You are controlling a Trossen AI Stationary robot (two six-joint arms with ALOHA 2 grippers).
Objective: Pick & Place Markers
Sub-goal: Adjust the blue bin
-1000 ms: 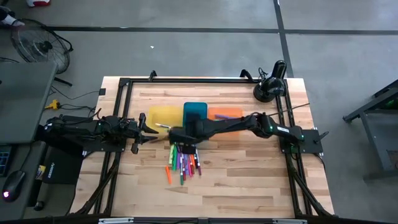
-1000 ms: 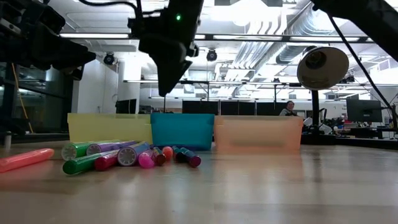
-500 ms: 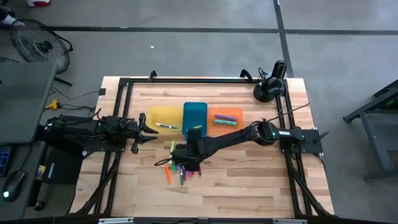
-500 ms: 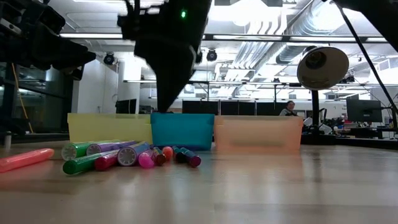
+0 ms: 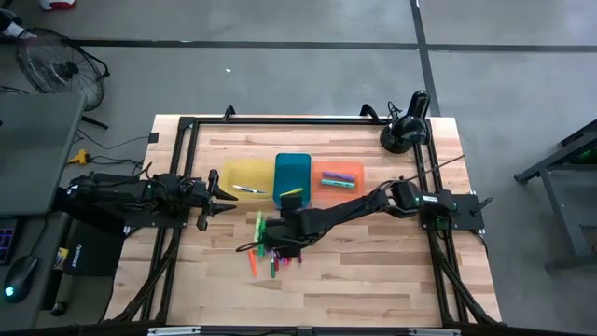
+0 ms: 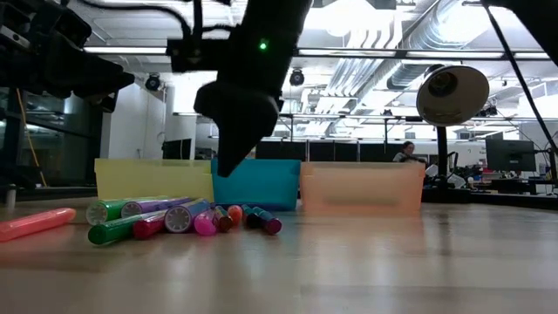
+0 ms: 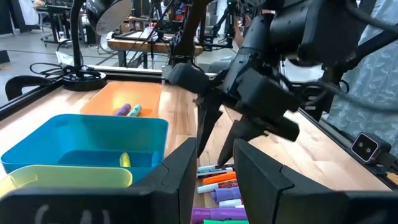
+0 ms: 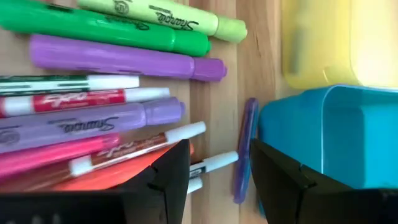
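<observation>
The markers [image 5: 270, 250] lie in a loose pile on the wooden table, just near of the trays; the same markers [image 6: 174, 218] show in the low view, with one orange marker [image 6: 35, 224] apart at the left. My right gripper [image 8: 217, 168] is open, pointing down a little above the pile's tray-side edge. Below it lie green, purple, pink and orange markers [image 8: 93, 118] and a thin purple one [image 8: 244, 149] beside the blue tray. It also shows as my right gripper [image 6: 228, 167]. My left gripper [image 7: 216, 180] waits open at the table's left, level, facing the trays.
Three trays stand in a row beyond the pile: yellow tray [image 5: 244, 175] with one marker, blue tray [image 5: 292, 168] with a yellow marker, orange tray [image 5: 336, 169] with a purple and a green one. A black lamp [image 5: 406, 131] stands at the far right corner.
My right gripper has moved from over the yellow and blue trays toward the table's near edge, over the marker pile, and has come down toward it. The markers on the table have stayed put.
</observation>
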